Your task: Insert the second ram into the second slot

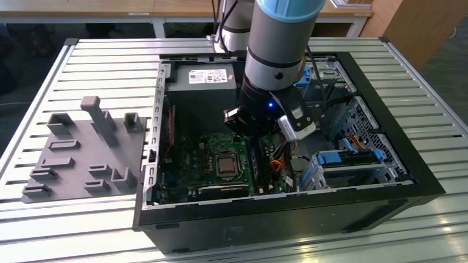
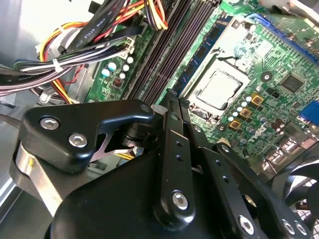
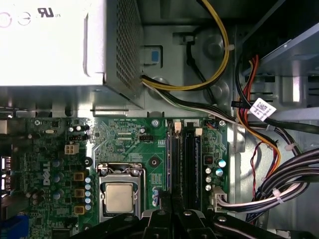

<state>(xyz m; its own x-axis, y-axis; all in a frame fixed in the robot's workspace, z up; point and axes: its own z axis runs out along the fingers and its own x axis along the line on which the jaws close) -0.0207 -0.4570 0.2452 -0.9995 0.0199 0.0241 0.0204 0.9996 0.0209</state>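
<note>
On a pale slatted table, with wooden desks behind it, lies one open black computer case. One arm reaches down into the case. One grey tray with upright pegs sits on the table at the exterior view's left, just beside the case. Inside are one silver power box, one green board, a bunch of wires, a few dark slots and one silver chip. In the second wrist view the claw has its fingers pressed close together, right over the slots. I cannot pick out the ram, so I cannot tell if it sits between the tips or in a slot.
</note>
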